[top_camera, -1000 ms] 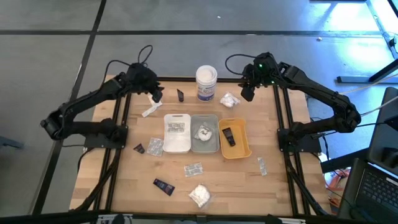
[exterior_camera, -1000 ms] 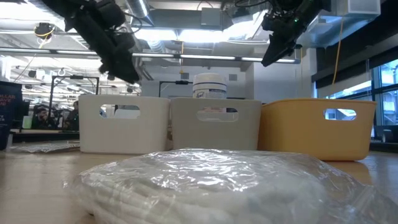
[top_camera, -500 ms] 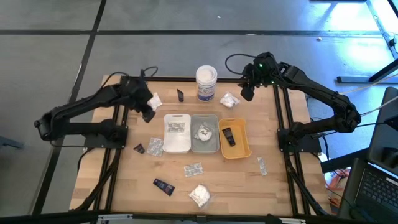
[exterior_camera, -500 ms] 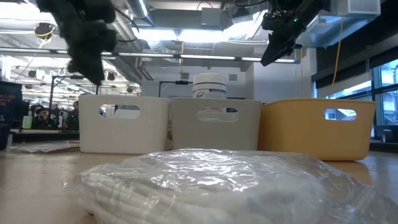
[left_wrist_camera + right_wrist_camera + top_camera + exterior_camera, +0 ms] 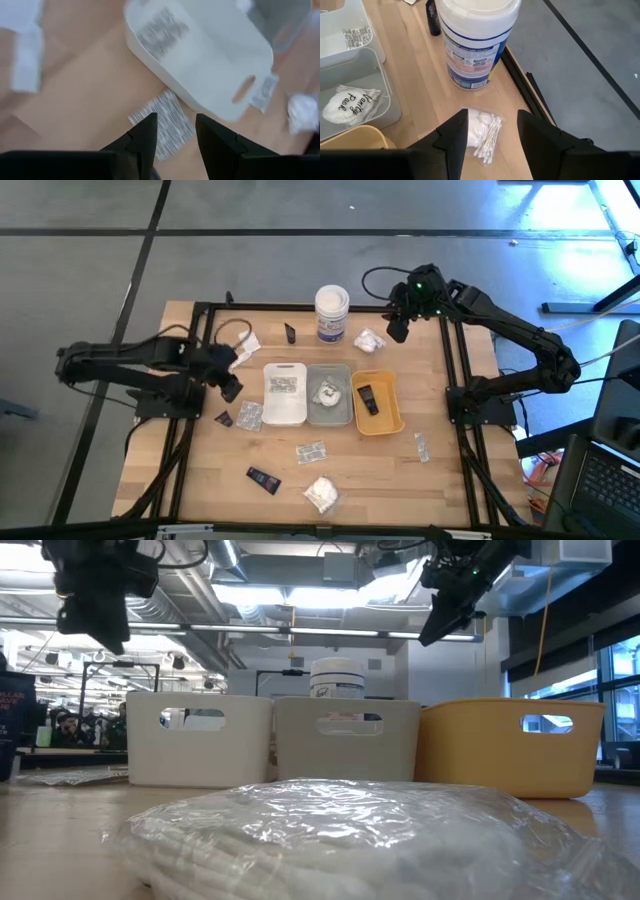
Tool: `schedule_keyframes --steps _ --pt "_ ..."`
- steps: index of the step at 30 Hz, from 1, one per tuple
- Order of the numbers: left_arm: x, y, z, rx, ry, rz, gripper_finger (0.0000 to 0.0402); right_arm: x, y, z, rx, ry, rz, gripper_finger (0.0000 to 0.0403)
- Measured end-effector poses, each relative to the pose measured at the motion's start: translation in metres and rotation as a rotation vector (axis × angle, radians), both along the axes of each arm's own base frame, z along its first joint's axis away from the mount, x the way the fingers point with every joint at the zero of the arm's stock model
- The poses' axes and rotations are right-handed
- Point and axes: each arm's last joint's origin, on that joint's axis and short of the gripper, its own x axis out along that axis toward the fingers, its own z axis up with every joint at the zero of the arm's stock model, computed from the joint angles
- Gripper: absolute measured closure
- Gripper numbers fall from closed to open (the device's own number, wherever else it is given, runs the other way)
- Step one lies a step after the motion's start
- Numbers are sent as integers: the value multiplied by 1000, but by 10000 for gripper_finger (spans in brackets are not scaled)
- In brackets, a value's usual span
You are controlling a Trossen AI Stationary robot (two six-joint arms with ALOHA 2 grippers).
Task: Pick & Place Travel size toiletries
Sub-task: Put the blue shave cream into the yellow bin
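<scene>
1. The left gripper (image 5: pixel 228 385) hangs over the table's left side, just beside the white tray (image 5: pixel 284 411). Its fingers stand apart and hold nothing. In the left wrist view a printed silvery sachet (image 5: pixel 162 122) lies on the wood right ahead of the fingertips, beside the white tray's long side wall. The small black tube beside it looks like the next pick. The tube is small, so the fingers should come down straddling its short width and pinch low at the wood, well clear of the tray wall.

2. The white tray already holds one printed sachet (image 5: pixel 284 385). The grey tray (image 5: pixel 330 414) beside it holds a white wrapped bundle (image 5: pixel 326 392), and the orange tray (image 5: pixel 379 422) holds a black tube (image 5: pixel 367 398). So like should go with like: the sachet belongs in the white tray.

3. More toiletries lie loose in front of the trays: a black tube (image 5: pixel 264 478), another sachet (image 5: pixel 312 451) and a large white bundle (image 5: pixel 321 493).

4. The right gripper (image 5: pixel 397 330) hovers at the back of the table, near the white tub (image 5: pixel 332 314). Its fingers are open and empty. A clear pack of cotton swabs (image 5: pixel 482 131) lies between them in the right wrist view. A straight descent with a grip across the pack's soft middle should do, keeping clear of the tub.
</scene>
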Motion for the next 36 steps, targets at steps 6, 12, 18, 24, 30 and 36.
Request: schedule_keyframes --steps 6,12,18,24,30,36 --pt "3 -28 -3 -99 32 -38 270 1 1 0 0 0 6 215" --pt "-2 -50 -4 -163 47 -57 270 1 1 0 0 1 7 216" --pt "-6 -66 -7 -220 103 -50 270 1 1 0 0 1 6 230" --pt "-13 -72 -13 -207 209 -24 270 1 1 0 0 0 6 238" --pt "-15 -72 -17 -174 256 0 270 1 1 0 12 -7 -8 233" --pt "-10 -75 -24 -125 327 6 270 1 1 0 14 -8 -10 221"
